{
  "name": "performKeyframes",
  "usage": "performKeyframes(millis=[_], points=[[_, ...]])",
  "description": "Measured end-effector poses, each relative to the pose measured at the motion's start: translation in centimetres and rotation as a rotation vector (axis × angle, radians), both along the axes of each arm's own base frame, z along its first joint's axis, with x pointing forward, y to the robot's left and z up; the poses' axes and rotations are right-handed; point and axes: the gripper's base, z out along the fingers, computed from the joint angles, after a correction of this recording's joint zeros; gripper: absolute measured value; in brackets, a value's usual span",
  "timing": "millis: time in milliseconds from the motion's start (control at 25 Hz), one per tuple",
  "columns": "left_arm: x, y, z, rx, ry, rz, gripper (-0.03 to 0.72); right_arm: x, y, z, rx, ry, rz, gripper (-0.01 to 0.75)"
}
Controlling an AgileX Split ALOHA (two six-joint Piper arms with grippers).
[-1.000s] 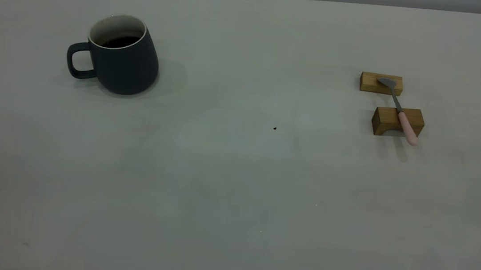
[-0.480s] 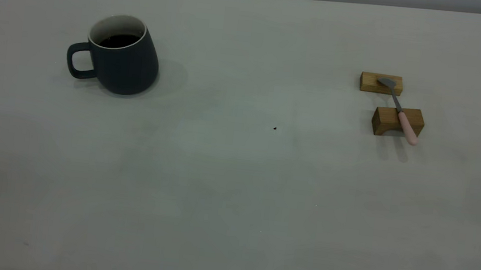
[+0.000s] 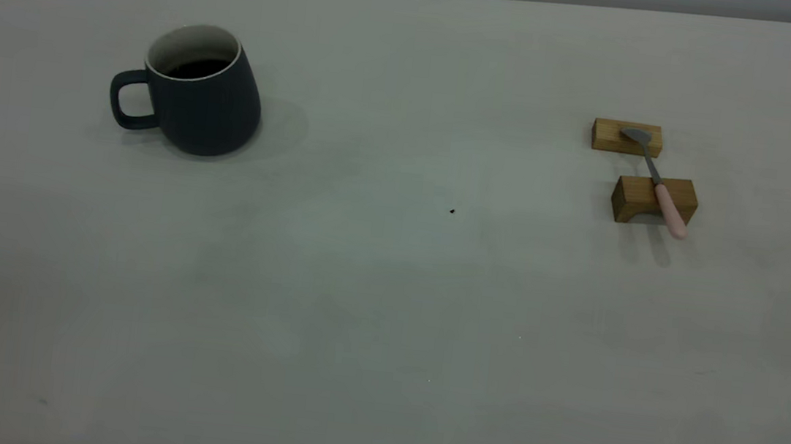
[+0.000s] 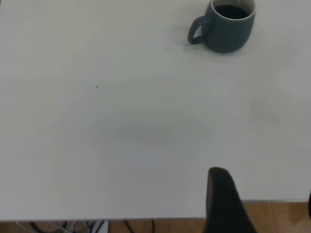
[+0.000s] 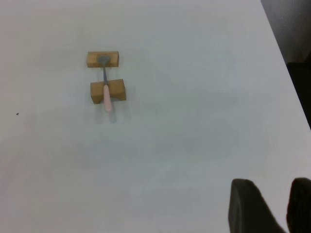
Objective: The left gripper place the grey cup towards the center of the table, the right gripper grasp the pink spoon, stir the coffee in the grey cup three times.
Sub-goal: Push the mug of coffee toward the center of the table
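Note:
The grey cup (image 3: pixel 206 103) stands upright at the table's (image 3: pixel 387 302) far left, handle pointing left, with dark coffee (image 3: pixel 196 68) inside. The pink spoon (image 3: pixel 667 206) lies at the right across two wooden blocks, its bowl on the far block. Neither gripper shows in the exterior view. In the left wrist view the left gripper (image 4: pixel 265 187) hangs over the table's edge, open and empty, far from the cup (image 4: pixel 226 29). In the right wrist view the right gripper (image 5: pixel 273 187) has a narrow gap between its fingers, holds nothing, and is far from the spoon (image 5: pixel 106 97).
Two tan wooden blocks (image 3: pixel 627 137) (image 3: pixel 637 198) carry the spoon. A tiny dark speck (image 3: pixel 452 211) marks the table near its middle. The table's side edge (image 5: pixel 286 58) runs close to the right gripper. Wooden floor and cables show below the table's edge (image 4: pixel 146 219).

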Motion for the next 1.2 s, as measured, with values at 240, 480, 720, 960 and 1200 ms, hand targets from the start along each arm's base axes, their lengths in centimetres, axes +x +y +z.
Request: performKeyframes(millis=[240, 480, 720, 960, 1200], points=[[5.0, 0.0, 3.3, 0.027, 0.094, 0.031, 0.482, 0.0, 0.0, 0.0, 0.0, 0.0, 0.0, 0.239], [13.5, -0.4, 3.6, 0.105, 0.333, -0.009, 0.482, 0.0, 0.0, 0.0, 0.0, 0.0, 0.0, 0.239], [22.3, -0.7, 0.1, 0.242, 0.47, -0.133, 0.482, 0.0, 0.0, 0.0, 0.0, 0.0, 0.0, 0.239], [31.1, -1.5, -3.8, 0.33, 0.486, -0.284, 0.482, 0.0, 0.0, 0.0, 0.0, 0.0, 0.0, 0.239], [38.9, -1.9, -8.4, 0.456, 0.593, -0.485, 0.482, 0.0, 0.0, 0.0, 0.0, 0.0, 0.0, 0.239]])
